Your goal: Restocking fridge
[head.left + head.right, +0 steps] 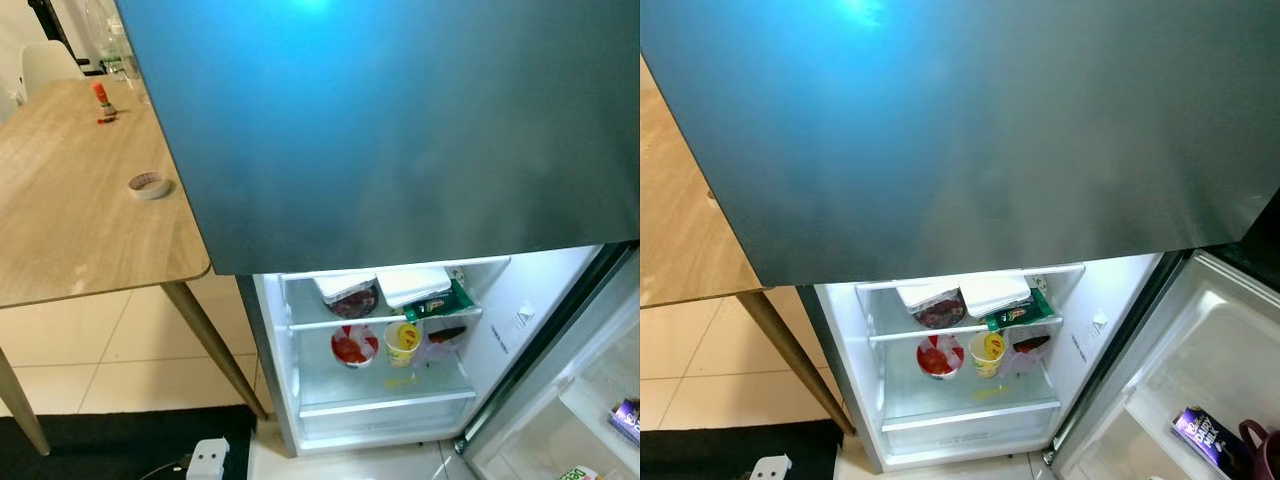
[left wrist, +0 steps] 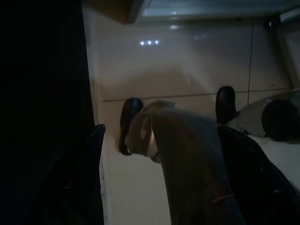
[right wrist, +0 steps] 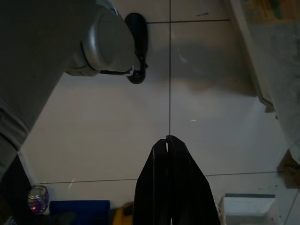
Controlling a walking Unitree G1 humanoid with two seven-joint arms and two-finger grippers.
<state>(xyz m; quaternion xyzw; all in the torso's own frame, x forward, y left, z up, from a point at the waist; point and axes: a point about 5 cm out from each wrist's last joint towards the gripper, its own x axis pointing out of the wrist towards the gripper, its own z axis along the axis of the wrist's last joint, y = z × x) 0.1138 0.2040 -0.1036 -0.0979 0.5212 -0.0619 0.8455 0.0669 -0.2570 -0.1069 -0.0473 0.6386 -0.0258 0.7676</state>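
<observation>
Right in front, looking down: a fridge [image 1: 400,130] with its dark upper door shut and the lower compartment wide open and lit.
Table: light wood table [image 1: 70,210] to the left of the fridge, with a roll of tape [image 1: 149,185] near its edge and a small red-capped bottle [image 1: 103,102] further back.
Lower door: swung out to the right; its door shelf [image 1: 1160,400] holds a purple chocolate carton [image 1: 1203,436], writing too small to read properly, with a dark red mug [image 1: 1265,452] just beside it.
Top shelf inside: two white lidded tubs [image 1: 385,285] side by side, the left one with something dark red in it, and a green packet [image 1: 437,303] at the right.
Shelf below: red-and-white bowl [image 1: 354,346], yellow cup [image 1: 402,342] with a printed label I can't make out, and a clear bag [image 1: 445,338] with something dark in it.
Floor: pale tiles [image 1: 150,350], a black mat [image 1: 120,440] under the table, and a white plug box [image 1: 207,460] on the mat's edge.
Right gripper [image 3: 167,139]: pointing down over the tiles, fingers pressed together, nothing in them.
Left gripper: super dark wrist shot, can't tell if it's apart or together.
</observation>
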